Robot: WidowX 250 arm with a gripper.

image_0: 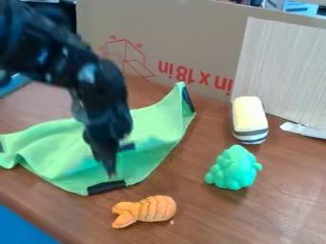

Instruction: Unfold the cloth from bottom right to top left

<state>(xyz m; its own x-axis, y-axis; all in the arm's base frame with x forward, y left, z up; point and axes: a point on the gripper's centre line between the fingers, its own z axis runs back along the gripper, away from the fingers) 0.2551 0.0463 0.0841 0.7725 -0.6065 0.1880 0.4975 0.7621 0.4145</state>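
Hand point(111, 171) hangs low by the green cloth point(143, 157)'s near black patch point(106, 187); spread or pressed together, I cannot tell. Cloth lies rumpled on the tabletop point(216, 219). Catching 2 layers at once could drag it all instead of unfolding.

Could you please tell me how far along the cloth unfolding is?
Partly done, it seems: the green cloth spreads broadly over the table. The pincer is at its near part; whether it grips anything, I cannot tell. Likely left: bringing the folded-over upper layer to the far left and laying it down.
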